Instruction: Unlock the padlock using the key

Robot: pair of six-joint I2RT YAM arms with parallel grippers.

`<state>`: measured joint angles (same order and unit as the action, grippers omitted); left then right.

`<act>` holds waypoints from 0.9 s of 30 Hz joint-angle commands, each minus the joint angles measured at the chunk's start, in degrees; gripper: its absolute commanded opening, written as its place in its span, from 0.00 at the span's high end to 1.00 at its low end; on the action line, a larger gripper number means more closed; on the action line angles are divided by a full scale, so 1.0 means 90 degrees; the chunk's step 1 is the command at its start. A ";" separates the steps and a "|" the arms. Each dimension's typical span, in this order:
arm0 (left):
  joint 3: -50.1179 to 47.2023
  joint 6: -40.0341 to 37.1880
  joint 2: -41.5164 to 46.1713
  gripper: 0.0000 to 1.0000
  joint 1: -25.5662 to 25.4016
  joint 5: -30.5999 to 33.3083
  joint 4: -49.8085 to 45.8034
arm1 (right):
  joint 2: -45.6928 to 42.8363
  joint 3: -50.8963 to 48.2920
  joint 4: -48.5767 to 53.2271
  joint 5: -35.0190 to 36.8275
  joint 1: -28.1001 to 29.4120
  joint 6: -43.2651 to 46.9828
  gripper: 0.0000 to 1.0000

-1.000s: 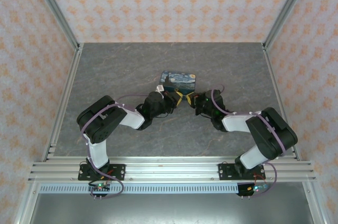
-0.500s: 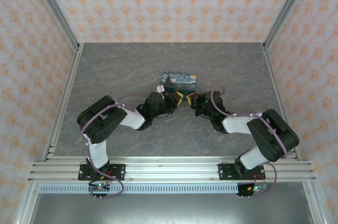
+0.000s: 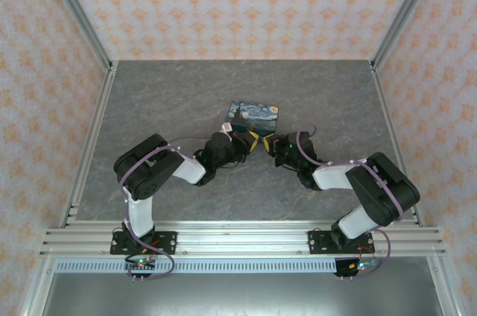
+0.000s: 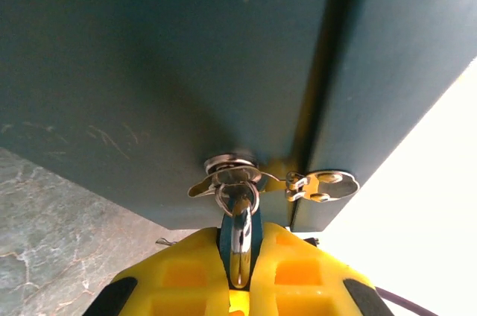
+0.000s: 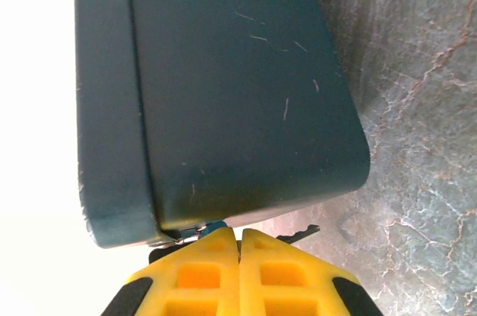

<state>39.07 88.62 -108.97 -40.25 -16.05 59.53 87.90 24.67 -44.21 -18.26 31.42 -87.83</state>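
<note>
**A:** Grey marbled table (image 3: 164,100), orange-patterned walls (image 3: 238,3). From above, the painted box (image 3: 252,113) is seen about mid-table, with both arms crowded at its near side. The lock is too small to be made out there.

**B:** It's sorted by the left wrist cam: the padlock (image 4: 240,256) is pinched by the left gripper (image 4: 241,232), shackle threaded through the box's hasp (image 4: 237,178). On the right wrist cam, the right gripper (image 5: 239,235) is seen pressed together at the box's edge. Whether the key is nipped in there can't be told.
</note>
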 commanded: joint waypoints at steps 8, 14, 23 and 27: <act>-0.0001 -0.0143 -0.0223 1.00 -0.0359 -0.0904 0.0997 | 0.0070 0.0264 -0.0377 -0.0767 0.0123 0.0725 1.00; -0.0037 -0.0173 -0.0202 1.00 -0.0359 -0.0981 0.1325 | 0.0181 0.0184 -0.0476 -0.0855 -0.0118 0.0755 1.00; -0.0069 -0.0313 -0.0090 1.00 -0.0361 -0.1087 0.1438 | 0.0144 0.0206 -0.0418 -0.0877 -0.0208 0.0853 1.00; -0.0082 -0.0340 0.0157 1.00 -0.0361 -0.1126 0.1449 | 0.0184 0.0218 -0.0425 -0.0891 -0.0244 0.0865 1.00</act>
<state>38.02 87.92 -110.96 -40.25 -16.51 64.55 89.01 24.71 -45.04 -23.22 28.71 -81.32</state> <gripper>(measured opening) 0.084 0.043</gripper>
